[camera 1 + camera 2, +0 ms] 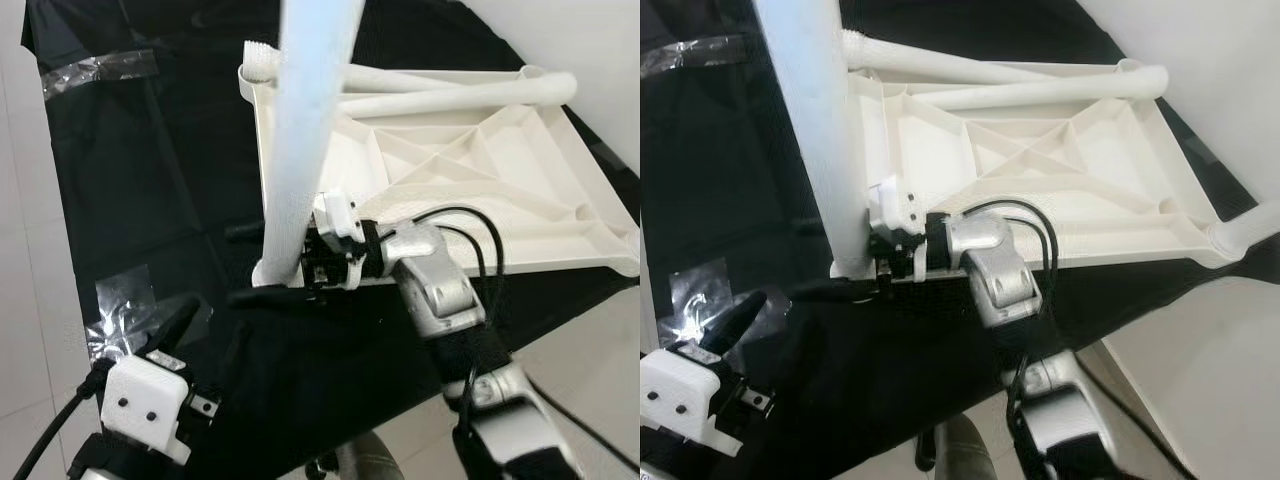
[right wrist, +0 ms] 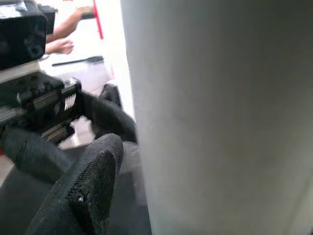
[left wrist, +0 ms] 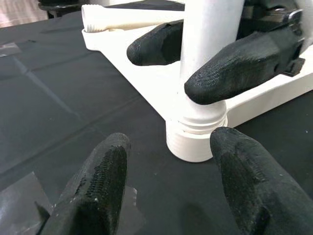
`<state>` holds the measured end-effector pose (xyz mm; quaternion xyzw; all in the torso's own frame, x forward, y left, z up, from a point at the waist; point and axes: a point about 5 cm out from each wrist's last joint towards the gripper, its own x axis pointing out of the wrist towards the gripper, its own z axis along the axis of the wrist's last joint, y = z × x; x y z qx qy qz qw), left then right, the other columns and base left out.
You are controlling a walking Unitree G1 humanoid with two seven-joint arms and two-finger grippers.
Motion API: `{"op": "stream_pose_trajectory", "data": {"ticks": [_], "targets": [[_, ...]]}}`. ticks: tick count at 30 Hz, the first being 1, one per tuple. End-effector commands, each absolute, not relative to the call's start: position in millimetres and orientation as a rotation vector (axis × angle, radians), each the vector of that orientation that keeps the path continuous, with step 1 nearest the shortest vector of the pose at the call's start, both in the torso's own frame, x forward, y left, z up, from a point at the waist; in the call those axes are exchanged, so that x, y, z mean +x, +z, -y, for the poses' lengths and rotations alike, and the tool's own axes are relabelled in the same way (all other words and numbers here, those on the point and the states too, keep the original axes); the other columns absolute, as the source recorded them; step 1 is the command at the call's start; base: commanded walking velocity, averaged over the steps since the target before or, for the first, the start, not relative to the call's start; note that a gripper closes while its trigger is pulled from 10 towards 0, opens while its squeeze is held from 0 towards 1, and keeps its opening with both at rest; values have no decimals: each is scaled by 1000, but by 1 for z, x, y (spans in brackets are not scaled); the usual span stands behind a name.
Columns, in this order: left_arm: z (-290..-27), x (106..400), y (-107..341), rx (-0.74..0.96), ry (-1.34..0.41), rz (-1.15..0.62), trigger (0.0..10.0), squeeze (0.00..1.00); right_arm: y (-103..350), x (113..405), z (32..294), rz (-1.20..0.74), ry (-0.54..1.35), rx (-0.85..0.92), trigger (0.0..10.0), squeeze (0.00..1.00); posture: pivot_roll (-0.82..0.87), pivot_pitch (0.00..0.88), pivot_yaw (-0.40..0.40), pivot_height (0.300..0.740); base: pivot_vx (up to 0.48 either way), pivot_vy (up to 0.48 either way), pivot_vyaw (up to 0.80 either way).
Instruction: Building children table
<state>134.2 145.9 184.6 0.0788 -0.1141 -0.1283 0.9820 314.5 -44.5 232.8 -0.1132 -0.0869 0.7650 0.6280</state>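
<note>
The white tabletop [image 1: 560, 190] lies upside down on a black cloth [image 1: 130, 180]. One white leg [image 1: 305, 110] stands upright in the near-left corner socket [image 3: 195, 142]. My right gripper [image 1: 262, 263] is open around this leg just above the socket, a black finger [image 3: 234, 68] on each side. The leg [image 2: 220, 117] stands very close beside one right finger [image 2: 93, 186] in the right wrist view. My left gripper [image 1: 185, 315] is open, low over the cloth to the near left of the socket, its fingers [image 3: 98, 191] apart and holding nothing.
Two loose white legs [image 1: 450, 95] lie across the far side of the tabletop. Clear tape patches [image 1: 125, 300] stick to the cloth. Pale floor tiles [image 1: 590, 350] surround the cloth. A person's arm [image 2: 63, 34] shows far behind.
</note>
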Motion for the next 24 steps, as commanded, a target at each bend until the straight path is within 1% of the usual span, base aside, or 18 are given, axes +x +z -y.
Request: {"op": "stream_pose_trajectory", "data": {"ticks": [1,2,3,4,5,13,18,19,20,21,22,23,24], "targets": [[-143,133,180,167,-285,201,10000,0,227,321,46,148,1785,-233,9608,0,326,286,-140,740,0,0,0],[-143,133,180,167,-285,201,10000,0,227,321,46,148,1785,-233,9608,0,326,286,-140,740,0,0,0],[-142,133,181,168,-292,203,10000,0,228,325,46,136,1787,-213,1373,0,326,287,-140,740,0,0,0],[-141,133,181,169,-296,204,10000,0,228,327,46,129,1789,-201,1373,0,325,286,-139,740,0,0,0],[-140,132,182,169,-300,206,10000,0,227,329,46,119,1802,-183,0,0,327,285,-137,740,0,0,0],[-138,133,183,173,-309,212,10000,0,215,329,54,83,1865,-160,0,0,320,288,-138,740,0,0,0],[-136,135,182,169,-327,212,10000,0,212,333,61,89,1823,-156,0,0,303,288,-135,740,0,0,0],[-135,135,182,168,-330,213,10000,0,211,334,65,100,1784,-154,0,0,300,291,-137,740,0,0,0],[-136,134,183,168,-329,212,10000,0,207,334,68,114,1706,-159,0,0,291,300,-144,740,0,0,0],[-136,134,183,168,-329,212,10000,0,207,334,68,114,1706,-159,0,0,291,300,-144,740,0,0,0],[-137,133,182,169,-325,207,10000,0,200,333,70,125,1554,-144,0,0,284,307,-150,740,0,0,0],[-137,133,182,169,-325,207,10000,0,200,333,70,125,1554,-144,0,0,284,307,-150,740,0,0,0],[-138,132,182,170,-322,203,10000,0,196,332,72,130,1445,-134,0,0,284,307,-150,740,0,0,0]]}}
